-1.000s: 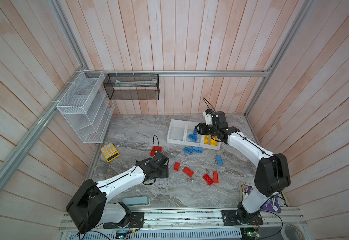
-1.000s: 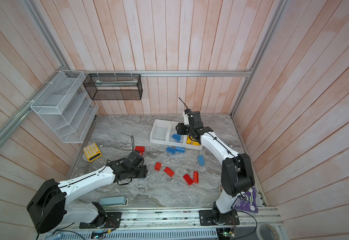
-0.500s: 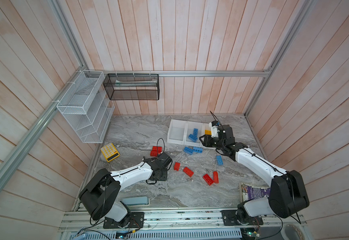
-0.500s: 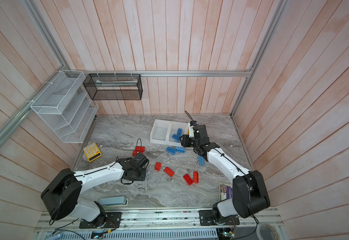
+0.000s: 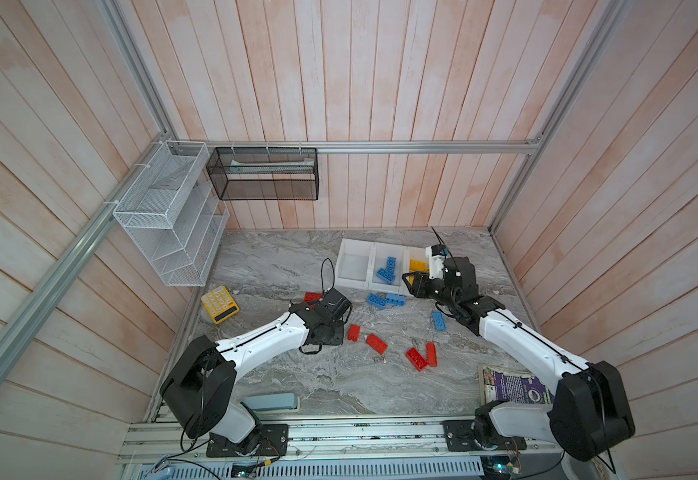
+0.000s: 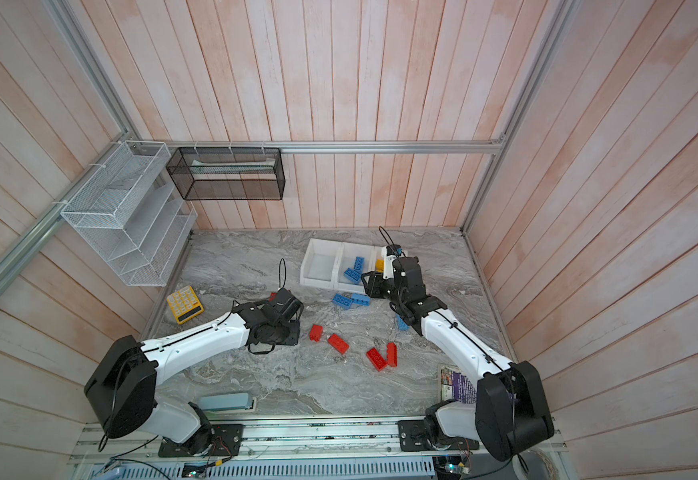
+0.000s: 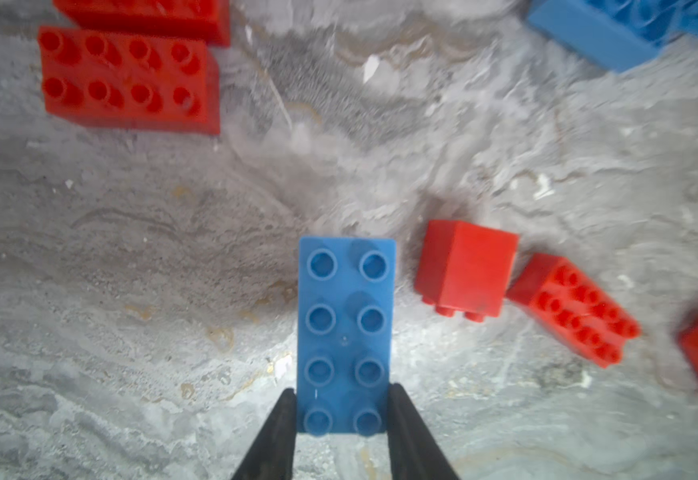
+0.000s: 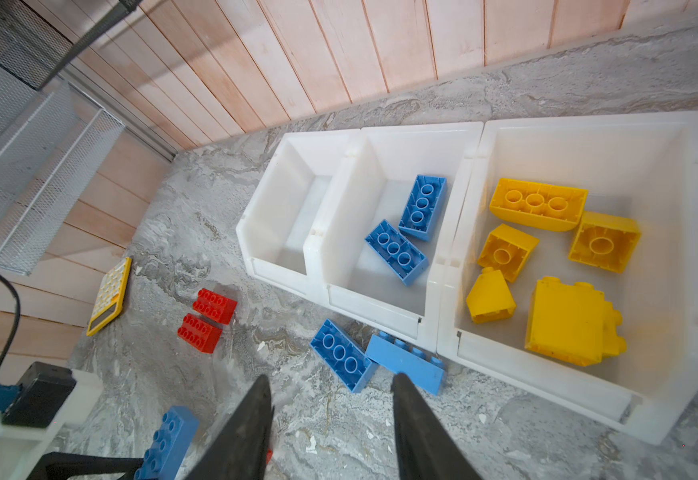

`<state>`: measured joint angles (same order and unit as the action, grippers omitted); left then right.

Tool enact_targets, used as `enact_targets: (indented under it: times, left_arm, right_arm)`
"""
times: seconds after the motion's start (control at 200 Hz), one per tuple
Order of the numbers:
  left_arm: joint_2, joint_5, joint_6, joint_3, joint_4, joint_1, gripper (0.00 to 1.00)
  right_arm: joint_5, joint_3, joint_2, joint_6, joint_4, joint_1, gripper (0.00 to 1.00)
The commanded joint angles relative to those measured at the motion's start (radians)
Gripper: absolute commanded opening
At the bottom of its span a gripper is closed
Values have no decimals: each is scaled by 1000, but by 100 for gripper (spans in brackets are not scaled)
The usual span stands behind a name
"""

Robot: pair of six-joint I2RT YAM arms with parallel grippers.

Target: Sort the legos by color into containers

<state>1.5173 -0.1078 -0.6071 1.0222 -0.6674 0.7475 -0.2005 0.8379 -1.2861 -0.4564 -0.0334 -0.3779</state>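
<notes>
In the left wrist view my left gripper [image 7: 343,395] is shut on the near end of a blue lego [image 7: 345,316], low over the marble. Red legos [image 7: 129,79] [image 7: 466,266] lie around it. My right gripper [image 8: 331,379] is open and holds nothing, hovering high above the table near two blue legos [image 8: 339,353] in front of the containers. The left container [image 8: 256,232] holds nothing, the middle one [image 8: 339,199] holds two blue legos [image 8: 395,251], and the right one [image 8: 480,166] holds several yellow legos [image 8: 563,324]. In both top views red legos [image 5: 376,343] [image 6: 337,343] are scattered mid-table.
A yellow calculator [image 5: 219,304] lies at the left. A white wire rack [image 5: 168,216] and a black mesh basket [image 5: 264,178] hang on the walls. A booklet [image 5: 509,384] lies at the front right and a grey-blue block [image 5: 270,402] at the front edge.
My left gripper has closed on the blue lego. The right arm has drawn back from over the yellow container to the table in front of the containers.
</notes>
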Motion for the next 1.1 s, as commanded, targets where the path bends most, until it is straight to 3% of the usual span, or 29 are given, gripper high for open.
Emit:
enact_targets:
  times: [0.0, 0.375, 0.64, 1.095]
  left_arm:
    - [50, 21, 50, 113, 16, 3, 36]
    - [376, 80, 144, 559, 51, -16, 37]
    - [616, 134, 194, 853, 78, -44, 37]
    - [910, 209, 225, 1260, 3, -73, 43]
  right_arm:
    - [5, -45, 56, -41, -52, -3, 48]
    - [113, -249, 280, -109, -135, -3, 48]
    - [165, -273, 352, -108, -149, -5, 48]
    - [164, -269, 334, -84, -141, -18, 48]
